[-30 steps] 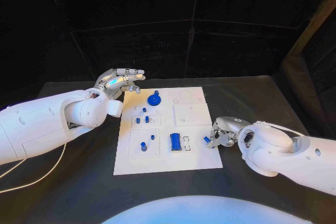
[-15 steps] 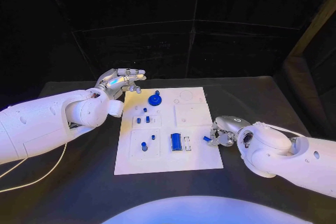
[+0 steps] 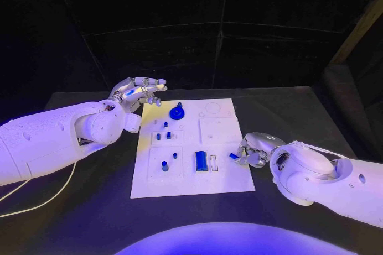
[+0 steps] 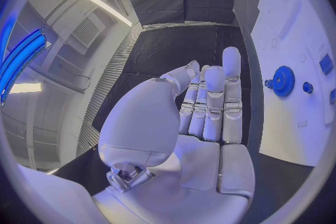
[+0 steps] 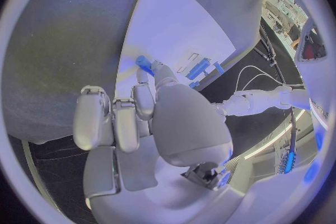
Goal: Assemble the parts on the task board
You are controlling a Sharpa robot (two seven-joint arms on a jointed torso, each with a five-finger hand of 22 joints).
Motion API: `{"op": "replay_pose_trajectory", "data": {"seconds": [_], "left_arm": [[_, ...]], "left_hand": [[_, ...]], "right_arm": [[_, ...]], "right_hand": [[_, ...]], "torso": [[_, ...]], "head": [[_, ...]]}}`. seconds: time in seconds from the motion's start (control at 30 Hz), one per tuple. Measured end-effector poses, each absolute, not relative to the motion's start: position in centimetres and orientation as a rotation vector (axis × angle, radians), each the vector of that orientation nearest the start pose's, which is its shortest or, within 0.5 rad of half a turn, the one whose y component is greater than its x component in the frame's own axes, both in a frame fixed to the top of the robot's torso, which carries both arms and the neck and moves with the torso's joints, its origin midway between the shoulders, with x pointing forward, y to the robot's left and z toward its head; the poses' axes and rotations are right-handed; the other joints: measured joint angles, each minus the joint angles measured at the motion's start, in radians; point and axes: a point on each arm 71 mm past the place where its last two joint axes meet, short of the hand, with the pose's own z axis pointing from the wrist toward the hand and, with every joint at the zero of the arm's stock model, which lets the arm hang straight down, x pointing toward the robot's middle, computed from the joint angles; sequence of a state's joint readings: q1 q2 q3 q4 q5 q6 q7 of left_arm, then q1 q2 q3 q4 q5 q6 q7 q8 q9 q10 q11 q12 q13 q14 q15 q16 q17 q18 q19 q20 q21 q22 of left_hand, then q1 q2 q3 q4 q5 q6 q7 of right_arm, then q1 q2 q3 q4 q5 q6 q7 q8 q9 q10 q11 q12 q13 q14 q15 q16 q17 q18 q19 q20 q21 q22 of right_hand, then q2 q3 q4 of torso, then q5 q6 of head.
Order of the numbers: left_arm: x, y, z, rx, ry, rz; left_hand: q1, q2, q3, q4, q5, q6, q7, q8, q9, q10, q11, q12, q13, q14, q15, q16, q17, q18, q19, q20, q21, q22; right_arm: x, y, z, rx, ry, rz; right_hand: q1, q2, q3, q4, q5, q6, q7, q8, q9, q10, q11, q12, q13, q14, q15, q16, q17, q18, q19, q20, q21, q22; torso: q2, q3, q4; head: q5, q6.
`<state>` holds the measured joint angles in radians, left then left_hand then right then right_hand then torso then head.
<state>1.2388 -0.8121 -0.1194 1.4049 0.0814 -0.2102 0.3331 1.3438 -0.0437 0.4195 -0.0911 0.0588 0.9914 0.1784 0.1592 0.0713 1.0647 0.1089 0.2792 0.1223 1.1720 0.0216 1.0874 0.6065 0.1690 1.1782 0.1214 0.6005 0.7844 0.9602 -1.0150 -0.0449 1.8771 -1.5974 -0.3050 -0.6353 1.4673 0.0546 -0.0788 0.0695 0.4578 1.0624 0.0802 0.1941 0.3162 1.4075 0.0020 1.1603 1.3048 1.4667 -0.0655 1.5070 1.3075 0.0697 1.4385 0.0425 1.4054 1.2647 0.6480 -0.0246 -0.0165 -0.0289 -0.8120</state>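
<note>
Since a second ago the right robot hand (image 3: 254, 150) still pinches a small blue part (image 3: 234, 155); left robot hand (image 3: 140, 90) stays open.

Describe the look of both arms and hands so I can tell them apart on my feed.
Both arms are smooth, rounded white shells. Each ends in a silver metallic hand: left hand, right hand. A thin pale cable loops below the left arm; another runs along the right arm.
</note>
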Motion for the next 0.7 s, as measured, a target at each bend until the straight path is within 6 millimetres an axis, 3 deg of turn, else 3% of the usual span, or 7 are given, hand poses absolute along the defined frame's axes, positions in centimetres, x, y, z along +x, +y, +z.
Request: {"op": "replay_pose_trajectory", "data": {"seconds": [0.37,0.7], "left_arm": [[50.6,22.7,-20.0,-1.217,1.509,-1.509],[50.6,22.7,-20.0,-1.214,1.511,-1.512]], "left_hand": [[0.0,0.0,0.0,0.0,0.0,0.0,0.0,0.0,0.0,0.0,0.0,0.0,0.0,0.0,0.0,0.0,0.0,0.0,0.0,0.0,0.0,0.0],[0.0,0.0,0.003,-0.003,0.0,0.0,0.0,0.0,0.0,-0.004,-0.004,0.0,0.0,0.0,0.0,0.0,-0.002,0.0,0.0,0.0,0.0,0.0]], "right_arm": [[36.7,-19.6,-25.2,0.133,1.925,0.425],[36.7,-18.2,-25.6,0.231,1.969,0.501]], "right_hand": [[-0.032,-0.032,0.031,0.024,0.004,0.002,-0.002,0.0,0.009,0.002,-0.002,0.002,-0.001,0.0,0.0,0.0,0.0,0.0,0.002,-0.002,0.0,-0.001],[-0.048,-0.048,0.052,0.038,0.004,0.009,-0.002,-0.005,0.009,0.004,-0.004,0.008,-0.001,0.0,0.0,0.0,0.0,0.0,0.004,-0.004,0.0,-0.001]], "torso": [[0.0,-0.0002,-0.0006],[0.0,-0.0007,0.0001]], "head": [[0.003,-0.001],[0.008,-0.004]]}}
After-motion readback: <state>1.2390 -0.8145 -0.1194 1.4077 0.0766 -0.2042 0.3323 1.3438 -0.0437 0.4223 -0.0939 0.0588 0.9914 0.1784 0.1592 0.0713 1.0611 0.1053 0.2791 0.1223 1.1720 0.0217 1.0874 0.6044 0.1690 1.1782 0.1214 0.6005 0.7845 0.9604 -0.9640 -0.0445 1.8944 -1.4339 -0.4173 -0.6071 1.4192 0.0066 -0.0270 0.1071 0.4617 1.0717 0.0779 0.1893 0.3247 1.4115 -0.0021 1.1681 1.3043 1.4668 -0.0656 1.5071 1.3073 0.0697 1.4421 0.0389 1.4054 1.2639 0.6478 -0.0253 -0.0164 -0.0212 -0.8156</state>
